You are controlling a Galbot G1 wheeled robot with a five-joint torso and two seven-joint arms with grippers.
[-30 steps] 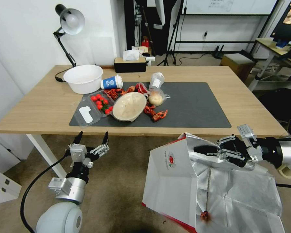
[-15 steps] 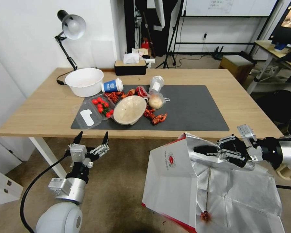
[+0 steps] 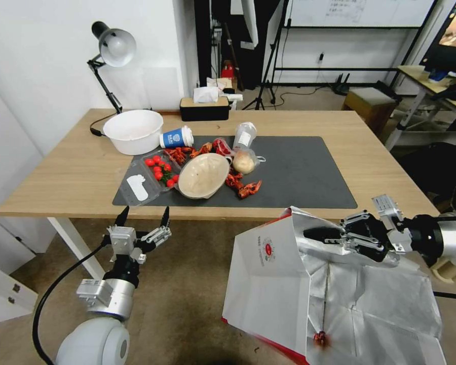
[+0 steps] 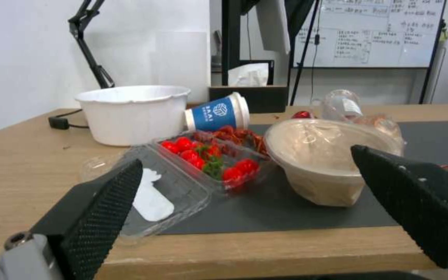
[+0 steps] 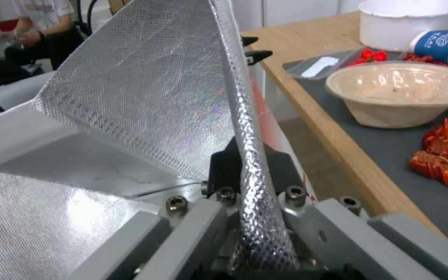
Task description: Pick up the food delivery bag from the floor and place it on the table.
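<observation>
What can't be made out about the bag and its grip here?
- Food delivery bag: underside cut off by the head view's lower edge; floor contact unknown.
- Right tool: fingertips hidden behind the foil fold in the right wrist view.
- Strap handles: not discernible.
- Left tool: open, in front of the table.

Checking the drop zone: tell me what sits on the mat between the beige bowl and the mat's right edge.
In the head view, past the beige bowl lie red crayfish and a bagged bun; beyond them the dark grey mat is bare to its right edge.
</observation>
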